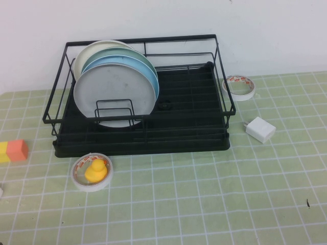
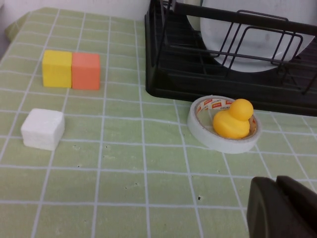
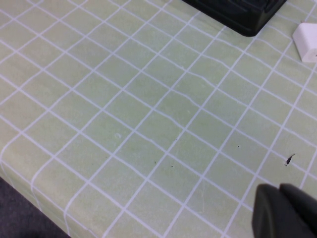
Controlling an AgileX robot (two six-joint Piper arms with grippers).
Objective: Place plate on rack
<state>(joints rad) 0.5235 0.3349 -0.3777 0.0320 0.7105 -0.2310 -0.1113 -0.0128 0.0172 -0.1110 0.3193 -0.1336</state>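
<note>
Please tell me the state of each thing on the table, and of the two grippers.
plate: upright in the rack, frontmost
rack: holds four plates, right part free
light blue plate: upright behind it
duck: inside tape roll
left gripper: raised, holding nothing
right gripper: raised, holding nothing

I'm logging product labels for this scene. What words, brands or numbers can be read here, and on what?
Tape roll holding the duck: red print on its inner core, too blurred to read.
Tape roll right of the rack: red marks, too small to read.
White charger, plates and blocks: no text visible.
Left end effector and right end effector: unmarked, hanging above the table.
</note>
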